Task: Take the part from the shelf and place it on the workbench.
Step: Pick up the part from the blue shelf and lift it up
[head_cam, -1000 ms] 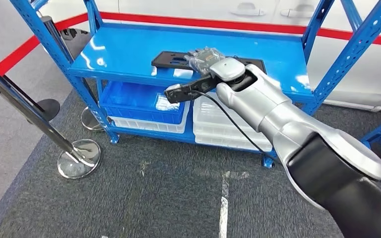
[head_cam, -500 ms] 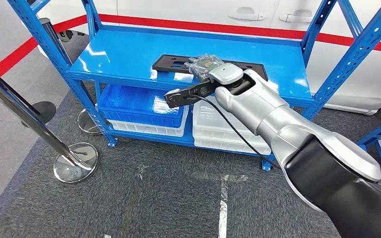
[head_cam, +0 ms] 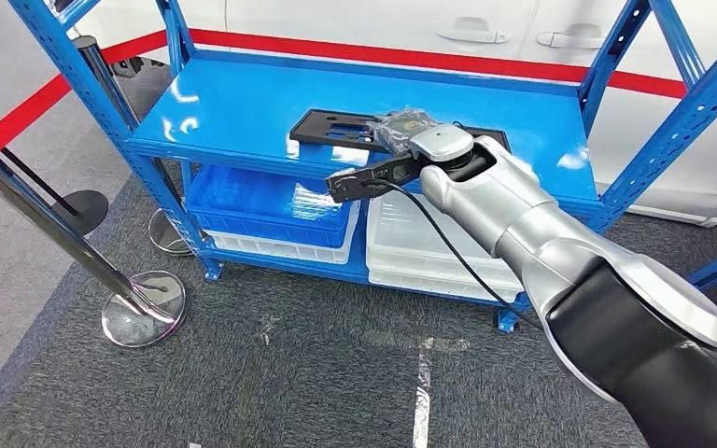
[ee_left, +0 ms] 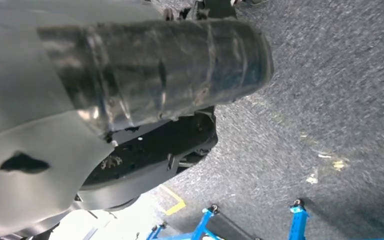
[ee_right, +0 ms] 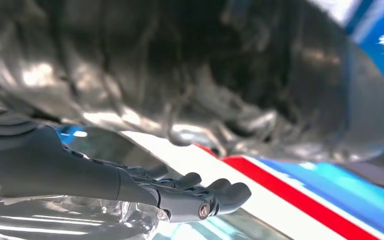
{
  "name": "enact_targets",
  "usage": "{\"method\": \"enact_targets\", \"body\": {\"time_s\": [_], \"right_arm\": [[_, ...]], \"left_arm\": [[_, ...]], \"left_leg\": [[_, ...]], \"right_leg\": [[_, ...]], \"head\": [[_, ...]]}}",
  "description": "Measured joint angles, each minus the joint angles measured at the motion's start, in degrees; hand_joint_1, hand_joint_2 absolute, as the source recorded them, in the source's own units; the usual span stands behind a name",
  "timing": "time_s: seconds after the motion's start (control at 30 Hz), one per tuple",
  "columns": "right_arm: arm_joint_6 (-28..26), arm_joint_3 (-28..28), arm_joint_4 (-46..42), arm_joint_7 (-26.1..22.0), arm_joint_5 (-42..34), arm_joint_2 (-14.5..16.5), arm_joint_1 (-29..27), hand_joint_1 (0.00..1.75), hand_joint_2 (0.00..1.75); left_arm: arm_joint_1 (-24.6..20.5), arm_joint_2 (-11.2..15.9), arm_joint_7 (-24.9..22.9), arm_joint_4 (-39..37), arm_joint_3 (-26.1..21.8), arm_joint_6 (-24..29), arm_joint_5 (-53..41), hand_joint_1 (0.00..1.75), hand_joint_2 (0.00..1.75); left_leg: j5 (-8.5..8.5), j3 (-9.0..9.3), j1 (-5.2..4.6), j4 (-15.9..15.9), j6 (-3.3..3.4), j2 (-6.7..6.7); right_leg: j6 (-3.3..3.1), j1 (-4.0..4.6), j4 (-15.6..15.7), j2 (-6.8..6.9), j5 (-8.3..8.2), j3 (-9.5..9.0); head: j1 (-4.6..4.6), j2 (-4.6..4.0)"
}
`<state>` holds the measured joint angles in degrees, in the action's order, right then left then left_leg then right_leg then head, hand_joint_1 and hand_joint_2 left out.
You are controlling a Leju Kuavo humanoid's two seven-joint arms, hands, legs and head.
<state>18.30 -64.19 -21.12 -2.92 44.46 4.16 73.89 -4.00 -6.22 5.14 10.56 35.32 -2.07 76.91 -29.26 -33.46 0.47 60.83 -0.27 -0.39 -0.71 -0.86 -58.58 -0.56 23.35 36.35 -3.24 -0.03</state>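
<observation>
Head view: the right arm reaches over the blue shelf (head_cam: 243, 103), its right hand (head_cam: 400, 126) held open above the black part (head_cam: 336, 126) lying there; the fingers (ee_right: 215, 195) do not grip it.

Right arm reached to the blue shelf (head_cam: 243, 103)

The right hand (head_cam: 401, 131) was over a black part (head_cam: 336, 126) on the shelf's top level; its fingers were open. Blue and white bins (head_cam: 271, 201) sat below, chrome stanchions (head_cam: 145, 303) nearby.
</observation>
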Motion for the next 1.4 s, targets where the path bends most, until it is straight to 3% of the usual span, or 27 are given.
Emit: {"method": "enact_targets", "body": {"time_s": [0.1, 0.13, 0.17, 0.2, 0.27, 0.3, 0.33, 0.43, 0.5, 0.6, 0.63, 0.67, 0.7, 0.77, 0.8, 0.83, 0.9, 1.0, 1.07, 1.13, 1.17, 1.2, 1.3, 1.33, 1.4], "right_arm": [[-0.02, 0.07, 0.02, 0.28, -0.04, -0.08, -0.22, 0.00, 0.00], [-0.03, 0.07, 0.04, 0.43, 0.00, -0.11, -0.45, 0.00, 0.00], [-0.05, 0.07, 0.07, 0.62, 0.04, -0.15, -0.69, 0.00, 0.00], [-0.08, 0.07, 0.09, 0.80, 0.13, -0.19, -0.88, 0.00, 0.00], [-0.20, 0.07, 0.11, 1.07, 0.37, -0.28, -1.03, 0.00, 0.00], [-0.26, 0.07, 0.12, 1.14, 0.48, -0.36, -1.05, 0.00, 0.00], [-0.32, 0.08, 0.14, 1.19, 0.56, -0.48, -1.09, 0.00, 0.00], [-0.31, 0.09, 0.21, 1.42, 0.85, -0.86, -1.52, 0.00, 0.00], [-0.14, 0.09, 0.26, 1.65, 1.39, -1.14, -1.65, 0.00, 0.00], [0.31, 0.08, 0.32, 1.80, 2.56, -1.53, -2.08, 0.00, 0.00], [0.44, 0.08, 0.38, 1.81, 2.82, -1.71, -2.45, 0.00, 0.00], [0.52, 0.07, 0.45, 1.83, 3.01, -1.91, -2.84, 0.00, 0.00], [0.61, 0.07, 0.52, 1.91, 3.13, -2.08, -3.11, 0.00, 0.00], [0.85, 0.07, 0.66, 2.29, 3.37, -2.41, -3.26, 0.00, 0.00], [1.01, 0.07, 0.72, 2.55, 3.53, -2.57, -3.21, 0.00, 0.00], [1.14, 0.07, 0.77, 2.80, 3.73, -2.72, -3.17, 0.00, 0.00], [1.24, 0.07, 0.85, 3.08, 4.11, -2.98, -3.25, 0.00, 0.00], [1.10, 0.07, 0.93, 3.26, 4.53, -3.46, -3.38, 0.00, 0.00], [1.05, 0.07, 0.98, 3.41, 4.71, -3.79, -3.37, 0.00, 0.00], [1.04, 0.07, 0.99, 3.48, 4.77, -3.95, -3.63, 0.00, 0.00], [1.04, 0.07, 0.99, 3.46, 4.77, -3.97, -3.83, 0.00, 0.00], [1.04, 0.07, 0.99, 3.46, 4.76, -3.98, -4.00, 0.00, 0.00], [1.03, 0.07, 1.01, 3.50, 4.79, -4.05, -4.04, 0.00, 0.00], [1.02, 0.07, 1.02, 3.54, 4.82, -4.09, -3.96, 0.00, 0.00], [0.98, 0.07, 1.05, 3.57, 4.90, -4.23, -3.93, 0.00, 0.00]], "left_arm": [[-0.20, 0.02, 0.04, 0.01, -0.01, 0.04, 0.04, 0.00, 0.00], [-0.37, 0.02, 0.04, 0.01, -0.01, 0.07, 0.05, 0.00, 0.00], [-0.48, 0.03, 0.02, 0.01, -0.01, 0.10, 0.07, 0.00, 0.00], [-0.49, 0.03, -0.03, 0.01, -0.01, 0.16, 0.08, 0.00, 0.00], [-0.22, 0.03, -0.15, 0.00, 0.01, 0.29, 0.11, 0.00, 0.00], [-0.08, 0.03, -0.22, 0.00, 0.01, 0.34, 0.13, 0.00, 0.00], [0.00, 0.02, -0.28, 0.00, 0.02, 0.39, 0.17, 0.00, 0.00], [-0.07, 0.00, -0.45, 0.01, 0.08, 0.51, 0.27, 0.00, 0.00], [-0.07, -0.04, -0.63, 0.01, 0.23, 0.63, 0.31, 0.00, 0.00], [-0.12, -0.06, -0.84, 0.01, 0.48, 0.83, 0.33, 0.00, 0.00], [-0.14, -0.02, -0.85, 0.01, 0.50, 0.86, 0.33, 0.00, 0.00], [-0.14, 0.03, -0.84, 0.00, 0.50, 0.87, 0.33, 0.00, 0.00], [-0.14, 0.08, -0.83, 0.00, 0.51, 0.89, 0.33, 0.00, 0.00], [-0.10, 0.12, -0.81, -0.01, 0.54, 1.02, 0.33, 0.00, 0.00], [-0.10, 0.13, -0.80, -0.01, 0.57, 1.11, 0.35, 0.00, 0.00], [-0.09, 0.14, -0.79, -0.02, 0.61, 1.21, 0.37, 0.00, 0.00], [-0.14, 0.19, -0.76, -0.02, 0.72, 1.32, 0.40, 0.00, 0.00], [-0.21, 0.32, -0.75, -0.02, 0.88, 1.52, 0.43, 0.00, 0.00], [-0.24, 0.45, -0.76, -0.02, 0.98, 1.68, 0.44, 0.00, 0.00], [-0.53, 0.65, -0.74, -0.02, 1.01, 1.74, 0.44, 0.00, 0.00], [-0.69, 0.75, -0.74, -0.02, 1.01, 1.76, 0.44, 0.00, 0.00], [-0.80, 0.83, -0.74, -0.02, 1.01, 1.80, 0.44, 0.00, 0.00], [-0.61, 0.90, -0.81, -0.03, 1.11, 1.89, 0.44, 0.00, 0.00], [-0.51, 0.89, -0.85, -0.03, 1.19, 1.89, 0.44, 0.00, 0.00], [-0.35, 0.86, -0.85, -0.04, 1.31, 1.90, 0.45, 0.00, 0.00]], "left_leg": [[-3.56, -5.28, 0.23, 10.03, -0.76, 0.17], [-3.83, -6.95, 0.27, 12.54, -0.90, 0.20], [-3.06, -7.79, 0.29, 13.20, -0.96, 0.23], [-1.22, -7.50, 0.30, 11.63, -0.94, 0.24], [3.25, -4.85, 0.29, 4.62, -0.73, 0.26], [4.50, -3.48, 0.17, 1.47, -0.56, 0.25], [4.77, -2.57, 0.04, -0.55, -0.26, 0.25], [3.97, -1.80, -0.09, -2.10, 0.77, 0.22], [3.96, -1.21, 0.15, -2.70, 1.52, 0.31], [3.57, -0.51, 0.15, -2.98, 2.47, 0.55], [3.36, -0.31, 0.12, -2.95, 2.62, 0.55], [3.10, -0.03, 0.09, -2.90, 2.72, 0.48], [2.78, 0.34, 0.08, -2.83, 2.73, 0.38], [1.91, 1.24, 0.05, -2.63, 2.53, 0.24], [1.46, 1.54, -0.10, -2.42, 2.28, 0.22], [1.11, 1.65, -0.19, -2.28, 2.00, 0.23], [0.79, 1.65, -0.35, -2.23, 1.44, 0.32], [-0.30, 1.29, -0.37, -1.21, 0.62, 0.43], [-2.69, -1.18, -0.27, 4.07, 0.06, 0.42], [-4.87, -5.25, -0.15, 11.32, -0.38, 0.42], [-4.72, -6.60, -0.09, 13.17, -0.52, 0.42], [-3.42, -6.96, -0.03, 12.87, -0.60, 0.42], [3.12, -3.47, 0.12, 3.09, -0.67, 0.36], [3.85, -2.32, 0.09, 0.38, -0.48, 0.28], [3.33, -1.61, -0.13, -1.13, 0.18, 0.08]], "right_leg": [[-0.55, -0.19, 0.22, 0.01, 0.52, -0.87], [-0.57, -0.19, 0.19, 0.01, 0.75, -1.10], [-0.54, -0.20, 0.14, -0.02, 1.01, -1.38], [-0.45, -0.24, 0.06, -0.07, 1.32, -1.71], [-0.11, -0.29, -0.09, -0.25, 1.98, -2.37], [0.14, -0.21, -0.17, -0.34, 2.23, -2.51], [0.44, -0.12, -0.17, -0.39, 2.34, -2.48], [1.24, 0.10, 0.05, -0.37, 2.45, -2.30], [1.63, 0.16, -1.73, -0.19, 3.66, -1.57], [1.89, 0.18, -12.07, -0.01, 7.57, 3.96], [1.94, 0.17, -15.17, 0.00, 8.15, 5.94], [1.95, 0.16, -16.50, 0.02, 7.71, 7.13], [1.88, 0.16, -15.50, 0.03, 6.13, 7.21], [1.47, 0.23, -8.43, 0.15, 1.24, 4.73], [1.22, 0.40, -4.84, 0.23, -0.48, 3.15], [0.97, 0.53, -2.27, 0.30, -1.20, 1.96], [0.65, 0.81, -0.65, 0.21, -0.76, 1.12], [0.08, 0.22, 0.10, 0.10, -0.36, 0.40], [-0.38, -0.09, 0.40, 0.17, -0.10, -0.26], [-0.62, -0.14, 0.39, 0.14, 0.25, -0.63], [-0.61, -0.17, 0.35, 0.05, 0.45, -0.84], [-0.51, -0.21, 0.28, -0.07, 0.69, -1.08], [0.21, -0.36, -0.26, -0.42, 1.63, -1.79], [0.51, -0.30, -0.44, -0.52, 1.83, -1.77], [1.10, -0.11, -0.42, -0.64, 1.81, -1.50]], "head": [[-0.30, -0.01], [-0.30, -0.01], [-0.30, -0.01], [-0.30, -0.01], [-0.28, -0.01], [-0.30, -0.01], [-0.29, -0.01], [-0.26, -0.01], [-0.16, -0.01], [-0.03, -0.01], [-0.03, -0.01], [-0.02, -0.01], [0.00, -0.01], [0.03, -0.01], [0.04, -0.01], [0.03, -0.01], [0.02, -0.01], [0.04, -0.01], [-0.05, -0.01], [-0.08, -0.01], [-0.08, -0.01], [-0.08, -0.01], [-0.11, -0.01], [-0.15, -0.01], [-0.17, -0.01]]}}
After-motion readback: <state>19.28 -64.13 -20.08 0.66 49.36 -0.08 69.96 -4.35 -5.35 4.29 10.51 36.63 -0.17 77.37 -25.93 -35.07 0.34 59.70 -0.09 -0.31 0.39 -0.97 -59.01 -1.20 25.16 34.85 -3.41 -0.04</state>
